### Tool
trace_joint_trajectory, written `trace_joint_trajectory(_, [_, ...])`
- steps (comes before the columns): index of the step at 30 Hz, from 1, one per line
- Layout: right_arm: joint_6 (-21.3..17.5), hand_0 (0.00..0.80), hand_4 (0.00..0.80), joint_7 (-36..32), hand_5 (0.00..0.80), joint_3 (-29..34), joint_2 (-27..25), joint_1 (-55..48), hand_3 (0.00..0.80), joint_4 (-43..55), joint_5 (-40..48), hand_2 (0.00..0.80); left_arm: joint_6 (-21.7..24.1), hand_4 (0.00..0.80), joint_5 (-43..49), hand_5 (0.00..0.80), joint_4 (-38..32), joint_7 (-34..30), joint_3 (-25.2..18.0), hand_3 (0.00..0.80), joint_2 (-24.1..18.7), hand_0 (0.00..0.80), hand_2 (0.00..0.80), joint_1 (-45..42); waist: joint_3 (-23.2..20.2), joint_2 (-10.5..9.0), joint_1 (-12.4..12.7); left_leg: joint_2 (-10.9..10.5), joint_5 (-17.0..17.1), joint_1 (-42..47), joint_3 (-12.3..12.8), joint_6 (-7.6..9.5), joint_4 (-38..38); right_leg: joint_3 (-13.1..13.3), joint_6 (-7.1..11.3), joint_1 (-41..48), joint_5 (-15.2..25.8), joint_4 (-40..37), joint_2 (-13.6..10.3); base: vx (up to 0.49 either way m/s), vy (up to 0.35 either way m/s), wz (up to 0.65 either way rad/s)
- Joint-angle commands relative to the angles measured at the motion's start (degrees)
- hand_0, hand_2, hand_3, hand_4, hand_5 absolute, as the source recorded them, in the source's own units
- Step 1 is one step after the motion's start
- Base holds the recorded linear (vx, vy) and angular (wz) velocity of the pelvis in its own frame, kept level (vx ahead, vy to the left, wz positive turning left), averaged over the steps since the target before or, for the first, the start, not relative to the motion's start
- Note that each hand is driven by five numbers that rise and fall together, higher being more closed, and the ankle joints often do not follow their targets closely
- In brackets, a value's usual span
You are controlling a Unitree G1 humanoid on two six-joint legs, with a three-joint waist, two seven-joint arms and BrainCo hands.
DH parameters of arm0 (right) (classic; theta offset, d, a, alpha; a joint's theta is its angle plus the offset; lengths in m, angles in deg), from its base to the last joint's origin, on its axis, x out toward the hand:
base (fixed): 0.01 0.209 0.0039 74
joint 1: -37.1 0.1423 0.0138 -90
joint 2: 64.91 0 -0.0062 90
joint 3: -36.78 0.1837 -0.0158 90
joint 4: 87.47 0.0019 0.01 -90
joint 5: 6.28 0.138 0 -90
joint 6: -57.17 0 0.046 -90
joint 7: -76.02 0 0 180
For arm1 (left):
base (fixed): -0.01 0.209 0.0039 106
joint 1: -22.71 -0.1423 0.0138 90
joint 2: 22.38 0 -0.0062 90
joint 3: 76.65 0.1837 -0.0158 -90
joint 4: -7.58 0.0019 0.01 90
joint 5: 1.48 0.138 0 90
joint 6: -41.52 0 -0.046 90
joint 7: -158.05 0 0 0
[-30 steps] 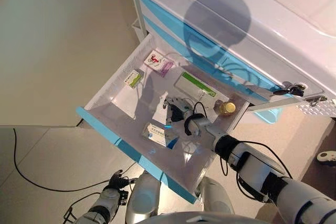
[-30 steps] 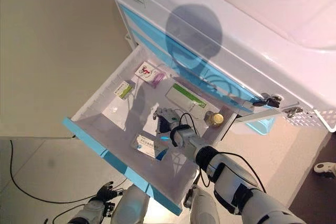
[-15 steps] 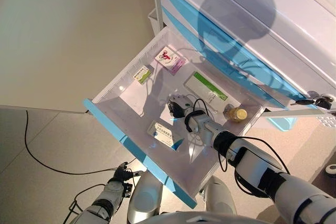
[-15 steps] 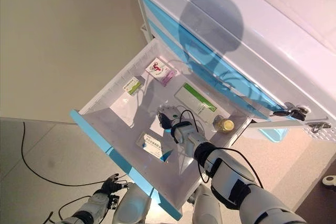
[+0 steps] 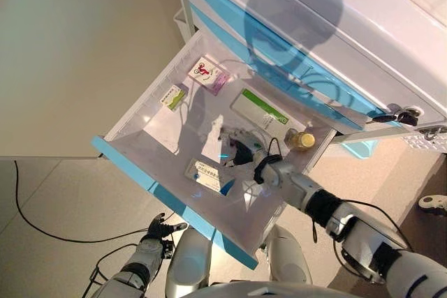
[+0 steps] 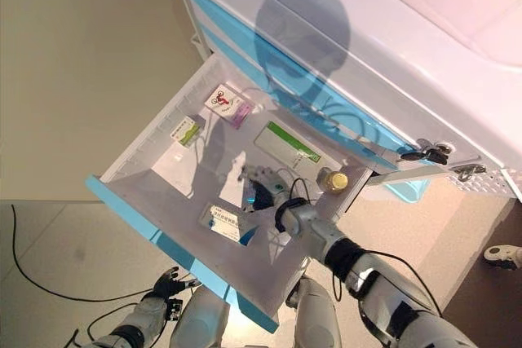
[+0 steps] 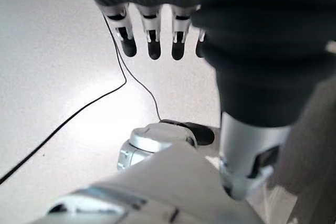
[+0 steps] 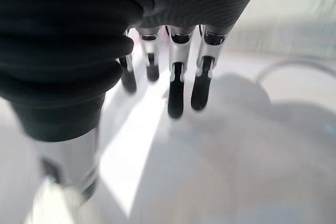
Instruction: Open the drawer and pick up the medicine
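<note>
The cabinet's lower drawer (image 5: 143,179) is pulled out wide. On its floor lie a white-and-blue medicine box (image 5: 208,176), a long green-and-white box (image 5: 260,110), a small green-and-white box (image 5: 173,97), a pink-and-white box (image 5: 208,75) and a yellow-capped bottle (image 5: 302,140). My right hand (image 5: 237,148) is inside the drawer, just behind the white-and-blue box, fingers straight over the bare floor (image 8: 220,145), holding nothing. My left hand (image 5: 159,232) hangs low below the drawer front, open and empty.
The white cabinet (image 5: 314,26) with closed blue-fronted drawers stands behind the open one. Keys (image 5: 394,115) hang in a lock at its right side. A black cable (image 5: 42,222) runs over the floor on the left. A beige wall stands on the left.
The whole picture has shifted, so the camera moved. My right hand stays at about the same spot in the middle of the drawer. The boxes and bottle lie as before.
</note>
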Motion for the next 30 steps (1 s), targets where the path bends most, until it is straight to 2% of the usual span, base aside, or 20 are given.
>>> trace_joint_trajectory(1, [-3.4,0.000,0.000,0.8,0.000,2.8,-2.6,-2.1,0.000,6.8,3.9,0.000,0.0,0.000,2.2,0.000,1.8,0.6,-2.5,0.000,-0.2,0.000,0.000,-1.6,-0.6,-1.12,-0.8,-1.3,-2.2,2.3,2.8,2.01,-2.3,2.1,1.08,-4.0,6.8,0.7,-1.7,0.006,0.008,-0.06])
trace_joint_trajectory(3, [-4.8,0.000,0.000,0.7,0.000,5.7,-5.6,-4.5,0.000,10.4,6.1,0.000,-0.1,0.000,3.5,0.000,1.9,0.4,-3.6,0.000,-0.7,0.000,0.000,-1.8,-1.3,-1.49,-1.2,-1.2,-2.5,2.5,3.3,2.11,-2.1,2.4,1.15,-3.9,6.9,0.4,-1.6,0.004,0.009,-0.08])
trace_joint_trajectory(9, [-6.2,0.000,0.000,0.7,0.000,9.5,-8.9,-8.0,0.000,13.8,7.2,0.000,-0.1,0.000,4.6,0.000,2.1,0.0,-5.1,0.000,-1.2,0.000,0.000,-2.6,-2.3,-1.89,-1.7,-1.1,-3.0,2.9,4.2,2.32,-1.7,3.3,1.24,-3.7,7.1,0.0,-1.3,0.004,0.017,-0.09])
trace_joint_trajectory(10, [-6.1,0.000,0.000,0.1,0.000,10.4,-8.6,-8.3,0.000,19.8,7.3,0.000,-0.4,0.000,4.8,0.000,2.3,0.1,-5.7,0.000,-1.3,0.000,0.000,-2.8,-2.5,-2.18,-1.8,-1.0,-3.5,3.6,4.7,2.41,-1.6,3.9,1.24,-3.4,6.8,0.1,-1.1,-0.001,0.036,-0.17])
trace_joint_trajectory(12, [-6.5,0.000,0.000,-0.1,0.000,11.1,-8.5,-9.2,0.000,21.0,7.8,0.000,-0.6,0.000,5.1,0.000,2.3,0.3,-6.0,0.000,-1.2,0.000,0.000,-2.7,-2.7,-2.14,-1.9,-1.0,-3.4,3.4,4.9,2.46,-1.5,4.0,1.27,-3.5,7.1,-0.2,-1.0,-0.011,0.028,-0.24])
trace_joint_trajectory(14, [-8.2,0.000,0.000,-1.2,0.000,13.3,-9.9,-11.6,0.000,26.8,10.9,0.000,-0.8,0.000,5.5,0.000,2.2,0.6,-7.2,0.000,-1.5,0.000,0.000,-3.0,-3.0,-2.43,-2.4,-0.9,-3.5,3.6,5.3,2.41,-1.4,4.3,1.27,-3.3,7.3,-0.6,-0.8,-0.006,0.015,-0.25])
trace_joint_trajectory(15, [-8.3,0.000,0.000,-2.4,0.000,13.1,-9.4,-12.0,0.000,30.4,12.8,0.000,-0.9,0.000,5.4,0.000,2.3,0.6,-7.3,0.000,-1.5,0.000,0.000,-3.3,-3.0,-2.54,-2.3,-0.8,-3.8,3.9,5.6,2.36,-1.4,4.5,1.20,-3.1,7.0,-0.4,-0.7,-0.012,0.015,-0.09])
trace_joint_trajectory(17, [-8.1,0.000,0.000,-3.8,0.000,11.9,-7.7,-12.1,0.000,31.4,14.3,0.000,-1.1,0.000,5.4,0.000,2.3,0.6,-7.4,0.000,-1.4,0.000,0.000,-3.1,-3.2,-2.54,-2.4,-0.8,-3.5,3.7,5.7,2.43,-1.4,4.6,1.15,-3.2,7.3,-0.7,-0.5,-0.018,0.010,-0.05])
trace_joint_trajectory(18, [-8.2,0.000,0.000,-6.8,0.000,11.1,-6.0,-12.6,0.000,34.1,20.6,0.000,-1.6,0.000,5.5,0.000,2.8,0.9,-7.9,0.000,-1.5,0.000,0.000,-3.0,-3.3,-2.80,-2.5,-0.7,-3.5,3.7,6.0,2.38,-1.3,4.7,1.06,-3.1,7.4,-0.8,-0.3,-0.013,0.003,-0.05])
trace_joint_trajectory(19, [-8.1,0.000,0.000,-6.9,0.000,11.2,-6.0,-12.6,0.000,34.3,20.7,0.000,-1.6,0.000,5.5,0.000,2.8,0.9,-7.9,0.000,-1.6,0.000,0.000,-3.0,-3.3,-2.84,-2.5,-0.7,-3.5,3.7,6.0,2.38,-1.3,4.7,1.06,-3.1,7.4,-0.8,-0.3,-0.010,-0.007,-0.07])
trace_joint_trajectory(20, [-8.0,0.000,0.000,-11.3,0.000,10.0,-5.8,-13.0,0.000,37.0,30.4,0.000,-2.1,0.000,5.9,0.000,3.1,0.4,-8.4,0.000,-2.1,0.000,0.000,-3.0,-3.3,-3.27,-2.4,-0.5,-3.8,4.1,6.3,2.28,-1.1,4.9,0.87,-2.9,7.1,-0.7,-0.2,-0.003,-0.007,-0.05])
trace_joint_trajectory(21, [-7.9,0.000,0.000,-11.4,0.000,10.1,-5.8,-13.0,0.000,37.0,30.4,0.000,-2.1,0.000,5.9,0.000,3.1,0.4,-8.4,0.000,-2.1,0.000,0.000,-2.9,-3.4,-3.23,-2.5,-0.5,-3.6,3.9,6.3,2.31,-1.1,4.9,0.88,-3.0,7.3,-0.9,-0.2,-0.004,-0.016,-0.08])
trace_joint_trajectory(22, [-7.6,0.000,0.000,-14.9,0.000,8.7,-6.5,-13.7,0.000,38.1,39.0,0.000,-2.2,0.000,6.6,0.000,3.0,0.0,-8.7,0.000,-2.9,0.000,0.000,-3.1,-3.4,-3.57,-2.3,-0.4,-3.7,4.1,6.4,2.18,-1.0,5.1,0.76,-2.7,7.0,-1.0,0.0,-0.011,-0.013,-0.07])
trace_joint_trajectory(24, [-5.6,0.000,0.000,-18.2,0.000,5.8,-7.4,-12.6,0.000,38.1,46.8,0.000,-2.2,0.000,6.8,0.000,2.7,-0.5,-8.8,0.000,-4.0,0.000,0.000,-2.9,-3.7,-3.75,-1.9,-0.3,-3.5,3.9,6.3,2.04,-1.0,5.0,0.64,-2.7,7.3,-1.2,0.1,-0.007,-0.009,-0.03])
trace_joint_trajectory(25, [-5.6,0.000,0.000,-18.2,0.000,5.8,-7.4,-12.5,0.000,38.1,46.8,0.000,-2.2,0.000,6.8,0.000,2.7,-0.5,-8.9,0.000,-4.0,0.000,0.000,-2.9,-3.7,-3.76,-2.0,-0.3,-3.5,3.9,6.3,2.04,-1.0,5.0,0.64,-2.7,7.3,-1.2,0.1,0.000,0.000,0.00])
trace_joint_trajectory(26, [-2.9,0.000,0.000,-21.2,0.000,1.6,-8.1,-9.5,0.000,36.8,54.7,0.000,-2.2,0.000,6.9,0.000,2.3,-1.1,-8.5,0.000,-4.9,0.000,0.000,-2.7,-3.6,-4.02,-1.5,-0.3,-3.6,4.3,6.4,1.87,-0.9,5.0,0.47,-2.2,7.0,-1.1,0.2,0.000,0.000,0.00])
trace_joint_trajectory(27, [-2.9,0.000,0.000,-21.2,0.000,1.6,-8.1,-9.4,0.000,36.8,54.7,0.000,-2.2,0.000,6.9,0.000,2.3,-1.1,-8.6,0.000,-4.9,0.000,0.000,-2.6,-3.7,-3.98,-1.6,-0.3,-3.5,4.1,6.4,1.88,-1.0,4.9,0.48,-2.4,7.2,-1.3,0.2,0.000,0.000,0.00])
trace_joint_trajectory(30, [0.2,0.000,0.000,-22.8,0.000,-4.9,-7.8,-3.4,0.000,33.0,65.8,0.000,-2.0,0.000,6.1,0.000,1.8,-1.4,-7.8,0.000,-5.9,0.000,0.000,-2.2,-3.9,-4.32,-0.5,-0.2,-3.4,4.2,6.1,1.73,-1.0,4.7,0.23,-2.1,7.2,-1.5,0.3,0.000,0.000,0.00])
